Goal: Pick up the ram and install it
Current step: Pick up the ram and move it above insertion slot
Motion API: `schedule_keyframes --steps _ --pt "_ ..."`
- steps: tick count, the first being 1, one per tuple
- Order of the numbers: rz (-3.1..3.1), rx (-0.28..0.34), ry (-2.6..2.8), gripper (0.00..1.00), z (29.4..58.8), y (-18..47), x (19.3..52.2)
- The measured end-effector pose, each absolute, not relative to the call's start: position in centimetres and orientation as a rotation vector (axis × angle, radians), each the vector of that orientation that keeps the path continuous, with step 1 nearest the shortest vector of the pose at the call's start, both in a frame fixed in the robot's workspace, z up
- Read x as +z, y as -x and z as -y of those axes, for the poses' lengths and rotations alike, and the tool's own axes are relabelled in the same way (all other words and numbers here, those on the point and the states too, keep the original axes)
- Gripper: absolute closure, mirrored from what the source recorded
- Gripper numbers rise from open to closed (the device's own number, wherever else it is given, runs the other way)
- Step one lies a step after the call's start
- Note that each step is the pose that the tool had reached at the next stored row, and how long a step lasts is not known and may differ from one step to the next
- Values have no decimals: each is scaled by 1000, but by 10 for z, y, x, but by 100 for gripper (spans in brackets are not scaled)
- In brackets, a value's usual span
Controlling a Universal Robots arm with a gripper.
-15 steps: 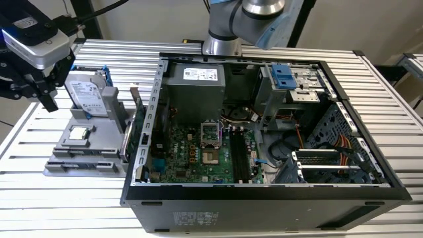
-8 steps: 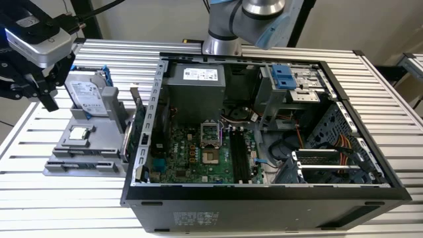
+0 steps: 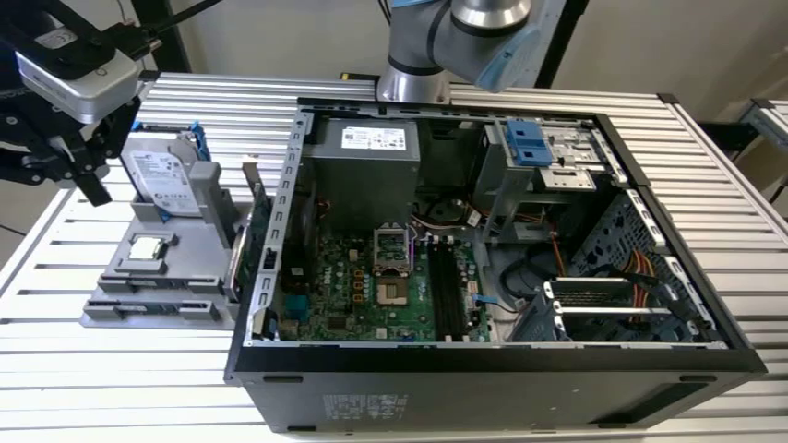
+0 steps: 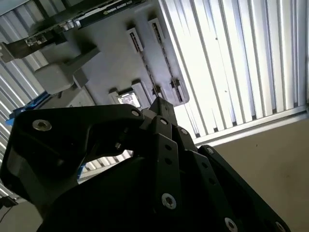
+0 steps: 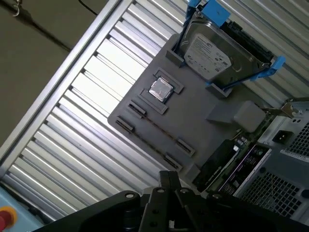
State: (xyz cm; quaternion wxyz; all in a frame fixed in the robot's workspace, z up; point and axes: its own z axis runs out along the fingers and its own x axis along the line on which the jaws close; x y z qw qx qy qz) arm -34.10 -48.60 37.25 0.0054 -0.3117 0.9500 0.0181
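A black pincer (image 3: pixel 79 172) hangs over a slatted aluminium table (image 3: pixel 689 166), at the exterior view's far left. Its two fingers meet at the tip in both wrist views, so it is clenched and holds nothing.

Just below and to the exterior view's right of it sits a grey holding tray (image 3: pixel 185 277). A hard drive (image 3: pixel 161 175) with blue side rails stands tilted at the tray's back. A small square silver processor (image 3: pixel 148 247) lies flat in the tray's middle.

The ram (image 3: pixel 161 306), a narrow dark blue-green stick, lies low along the tray's front edge, well apart from the pincer. In the first wrist view, paired grey clips (image 5: pixel 137 110) run in two rows beside the processor, with the pincer tip (image 5: pixel 169 177) beyond the tray's edge.

A green card with a metal bracket (image 3: pixel 250 245) stands upright along the tray's side. It sits close against the wall of an open computer case (image 3: pixel 493 388). Inside the case, dark memory slots (image 3: pixel 444 295) on the motherboard lie beside the processor socket (image 3: pixel 391 258). The power supply (image 3: pixel 369 148) stands behind them, and orange cables (image 3: pixel 640 277) are off to the exterior view's right.

Bare slats lie in front of the tray and on its left in the exterior view. In the second wrist view the table's rim (image 4: pixel 251 126) runs near the pincer.
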Motion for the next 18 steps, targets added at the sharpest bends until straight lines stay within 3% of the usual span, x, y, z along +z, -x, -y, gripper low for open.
schedule_keyframes --steps 18 --pt "-2912 66 1140 100 486 341 373"
